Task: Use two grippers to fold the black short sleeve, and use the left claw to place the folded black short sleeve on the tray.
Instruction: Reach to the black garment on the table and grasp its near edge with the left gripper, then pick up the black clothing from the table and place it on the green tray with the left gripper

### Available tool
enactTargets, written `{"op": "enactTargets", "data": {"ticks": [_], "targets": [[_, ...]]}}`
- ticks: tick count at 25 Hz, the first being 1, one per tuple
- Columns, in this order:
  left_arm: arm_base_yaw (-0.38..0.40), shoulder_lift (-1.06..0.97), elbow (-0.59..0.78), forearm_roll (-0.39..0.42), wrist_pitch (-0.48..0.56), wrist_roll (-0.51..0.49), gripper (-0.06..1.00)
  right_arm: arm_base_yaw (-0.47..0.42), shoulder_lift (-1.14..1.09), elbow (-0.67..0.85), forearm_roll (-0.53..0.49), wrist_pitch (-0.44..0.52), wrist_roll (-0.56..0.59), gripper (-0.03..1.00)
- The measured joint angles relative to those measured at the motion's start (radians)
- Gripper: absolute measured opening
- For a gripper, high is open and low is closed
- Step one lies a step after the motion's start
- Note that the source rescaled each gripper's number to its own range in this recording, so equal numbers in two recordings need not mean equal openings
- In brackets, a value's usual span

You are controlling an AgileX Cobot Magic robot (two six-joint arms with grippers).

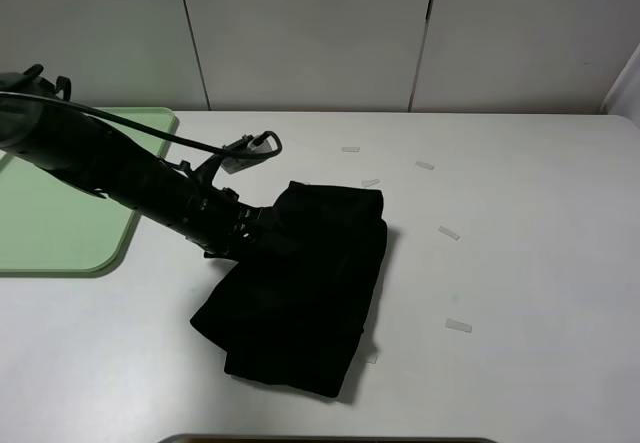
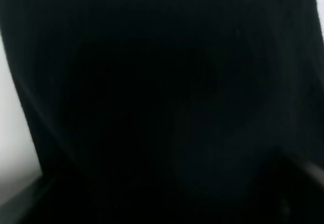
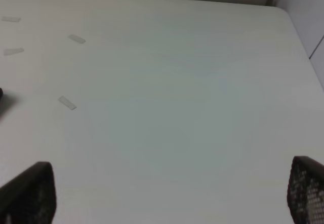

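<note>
- The plain black soft cloth T-shirt (image 1: 300,293) lies folded on the white table (image 1: 520,263), directly ahead of and under the left claw (image 1: 262,225).
- The pale mint-green plastic tray (image 1: 60,223) sits behind that claw, well apart.
- We judge the shirt light, limp and layered: grip the near folded edge through all layers.
- The left claw's jaws are mostly open, though we cannot tell whether they are moving; cloth fills its camera.
- The right gripper (image 3: 167,193) is spread wide over bare table.

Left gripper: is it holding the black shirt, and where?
Not yet. The left gripper sits at the folded black cloth T-shirt's near-tray edge, jaws mostly open; cannot tell whether they are moving. The right gripper holds nothing.
</note>
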State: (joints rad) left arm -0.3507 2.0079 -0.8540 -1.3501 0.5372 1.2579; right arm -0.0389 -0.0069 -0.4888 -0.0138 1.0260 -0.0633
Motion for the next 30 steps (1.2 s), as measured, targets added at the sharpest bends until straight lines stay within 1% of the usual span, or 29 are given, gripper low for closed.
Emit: {"op": "enactTargets", "data": {"ticks": [2,5,6,7,8,9,10,11,13,16,17,18,19,20,22,23,25,27,29,30], "targets": [[-0.012,0.005,0.0,-0.016,-0.011,-0.01,0.68,0.0,0.0,0.0,0.0,0.0,0.0,1.0],[-0.017,0.007,-0.002,-0.01,-0.025,-0.06,0.42,0.0,0.0,0.0,0.0,0.0,0.0,1.0],[-0.018,0.007,-0.007,0.001,-0.031,-0.079,0.32,0.0,0.0,0.0,0.0,0.0,0.0,1.0],[-0.018,0.007,-0.014,0.025,-0.037,-0.108,0.22,0.0,0.0,0.0,0.0,0.0,0.0,1.0],[-0.018,0.007,-0.023,0.071,-0.045,-0.144,0.13,0.0,0.0,0.0,0.0,0.0,0.0,1.0],[-0.018,0.006,-0.032,0.115,-0.051,-0.179,0.07,0.0,0.0,0.0,0.0,0.0,0.0,1.0],[-0.018,0.0,-0.042,0.171,-0.06,-0.219,0.06,0.0,0.0,0.0,0.0,0.0,0.0,1.0],[-0.018,-0.009,-0.058,0.254,-0.07,-0.288,0.06,0.0,0.0,0.0,0.0,0.0,0.0,1.0],[-0.015,-0.032,-0.086,0.449,-0.078,-0.422,0.06,0.0,0.0,0.0,0.0,0.0,0.0,1.0],[0.005,-0.072,-0.132,0.836,-0.076,-0.672,0.06,0.0,0.0,0.0,0.0,0.0,0.0,1.0],[0.005,-0.072,-0.132,0.836,-0.076,-0.672,0.06,0.0,0.0,0.0,0.001,0.0,0.0,1.0],[0.014,-0.086,-0.146,0.946,-0.075,-0.764,0.06,0.0,0.0,0.0,0.001,0.0,0.0,1.0],[0.025,-0.1,-0.158,1.077,-0.075,-0.854,0.06,0.0,0.0,0.0,0.001,0.0,0.0,1.0],[0.047,-0.125,-0.173,1.302,-0.075,-1.014,0.06,0.0,0.0,0.0,0.001,0.0,0.0,1.0],[0.07,-0.144,-0.178,1.517,-0.073,-1.169,0.06,0.0,0.0,0.0,0.001,0.0,0.0,1.0],[0.084,-0.151,-0.179,1.607,-0.073,-1.226,0.06,0.0,0.0,0.0,0.001,0.0,0.0,1.0],[0.117,-0.162,-0.181,1.742,-0.073,-1.341,0.06,0.0,0.0,0.0,0.001,0.0,0.0,1.0],[0.154,-0.167,-0.181,1.851,-0.081,-1.419,0.06,0.0,0.0,0.0,0.001,0.0,0.0,1.0],[0.196,-0.168,-0.181,1.923,-0.102,-1.471,0.06,0.0,0.0,0.0,0.001,0.0,0.0,1.0],[0.196,-0.168,-0.181,1.923,-0.102,-1.471,0.06,0.0,0.0,0.0,0.001,0.0,0.0,1.0]]}}
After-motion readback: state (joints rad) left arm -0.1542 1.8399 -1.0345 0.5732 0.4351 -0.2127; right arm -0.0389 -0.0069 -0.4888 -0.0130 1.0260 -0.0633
